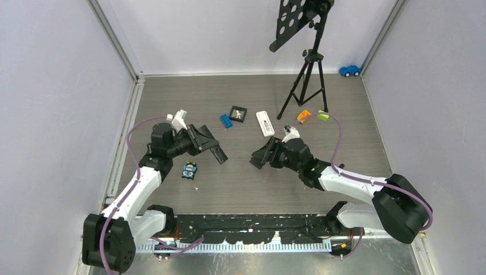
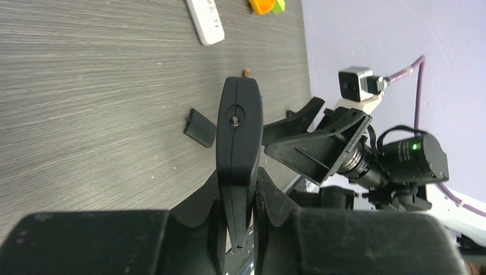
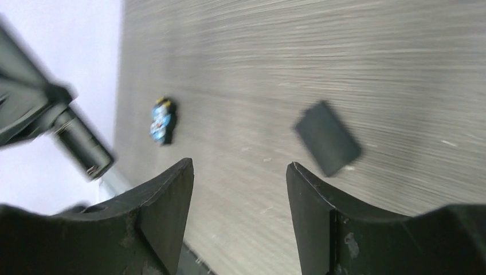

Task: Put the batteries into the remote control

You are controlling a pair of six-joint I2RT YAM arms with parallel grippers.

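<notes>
Two arms reach over the grey table (image 1: 240, 91). Furthest left among the loose things is a small blue, dark and yellow-tipped toy figure. It lies left of the black remote control (image 1: 213, 149) and nearer the arm bases, not touching it. Its long axis runs roughly away from the near edge.

The left gripper (image 1: 202, 140) is clamped on the remote control and holds it above the table. The remote control's long axis slants from the gripper toward the right and the near edge, its free end pointing at the right arm. From the left wrist it shows as a narrow, tapering black body with a small round mark on the face.

Beyond the remote control lie a blue block (image 1: 226, 120) and a black square tray (image 1: 239, 107). A flat black rectangular piece (image 2: 199, 127) lies on the table just beside the free end.

Right of the remote control, across a strip of bare table, the right gripper (image 3: 239, 189) has its fingers apart with nothing between them.

Further right and back are a white remote (image 1: 264, 122), a tripod (image 1: 309, 80), an orange piece (image 1: 304, 116), a green piece (image 1: 322, 116) and a blue toy car (image 1: 349, 70). Bare table stretches in front of the remote control toward the near edge.
</notes>
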